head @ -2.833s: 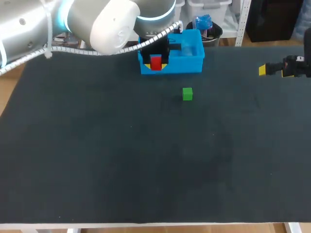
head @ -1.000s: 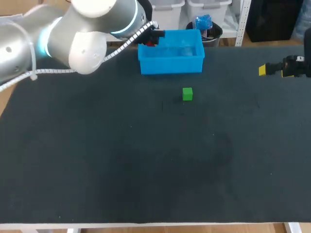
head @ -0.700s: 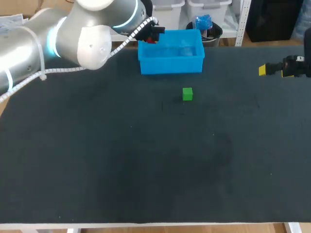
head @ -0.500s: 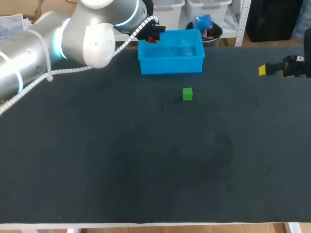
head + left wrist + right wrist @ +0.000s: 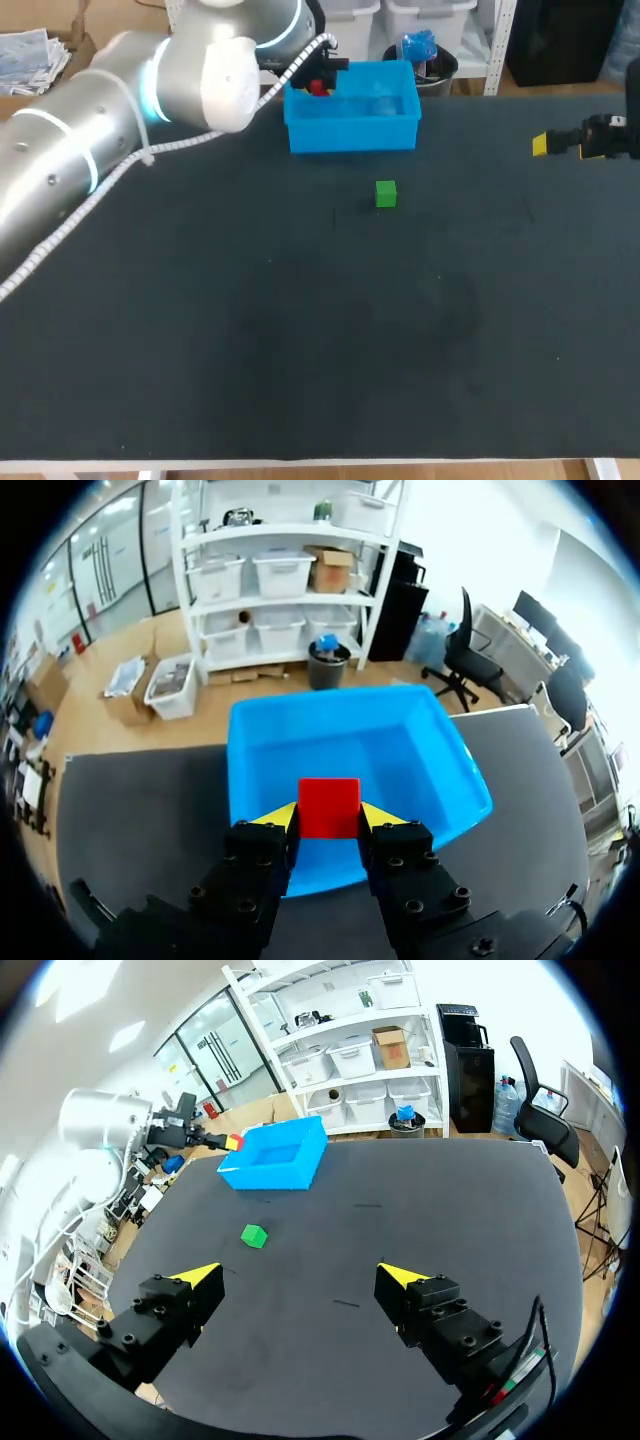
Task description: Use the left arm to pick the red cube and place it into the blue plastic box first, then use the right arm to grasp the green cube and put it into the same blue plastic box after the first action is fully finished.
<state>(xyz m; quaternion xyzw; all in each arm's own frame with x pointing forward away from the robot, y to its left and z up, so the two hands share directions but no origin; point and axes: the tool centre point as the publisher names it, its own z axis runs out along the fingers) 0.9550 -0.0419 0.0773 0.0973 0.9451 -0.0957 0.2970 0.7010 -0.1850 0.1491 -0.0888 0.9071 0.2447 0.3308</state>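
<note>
Left gripper (image 5: 329, 815): yellow tips pinch the red cube (image 5: 329, 802) on two opposite flat faces, centred, level. Cube is held over the blue plastic box (image 5: 400, 755), at its left end in the head view, not yet resting inside. Looks small, rigid and probably light; the smooth sides could slip if the pinch sits off-centre. Green cube (image 5: 386, 193) sits alone on the dark table (image 5: 300, 350), in front of the box, well apart from it; likely handles the same, so take it by opposite flat sides. Right gripper (image 5: 298, 1274): fingers spread wide, nothing between them, at the table's right edge.
</note>
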